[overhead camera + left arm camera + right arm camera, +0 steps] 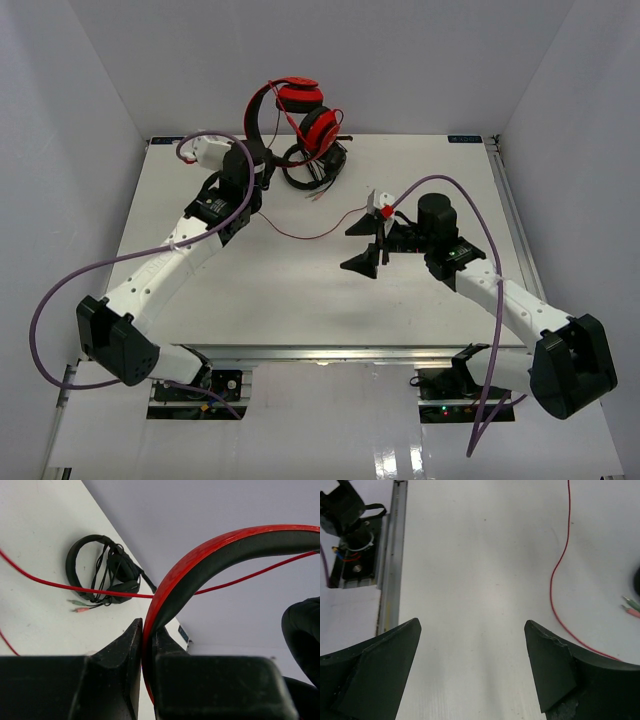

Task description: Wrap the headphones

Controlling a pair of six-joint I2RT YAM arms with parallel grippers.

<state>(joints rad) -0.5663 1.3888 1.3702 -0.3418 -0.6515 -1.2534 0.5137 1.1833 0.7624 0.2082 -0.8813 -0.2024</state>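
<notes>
The red headphones hang in the air at the back of the table, earcups to the right. My left gripper is shut on their red-black headband, which runs up between the jaws. A black ear pad shows at the right of the left wrist view. The thin red cable trails down over the table towards the right arm and shows in both wrist views. My right gripper is open and empty above the table, the cable just to its left.
Black headphones with a bundled cable lie at the back centre, below the red pair. Their green and pink plugs lie near the red cable. White walls enclose the table; a metal rail marks its edge.
</notes>
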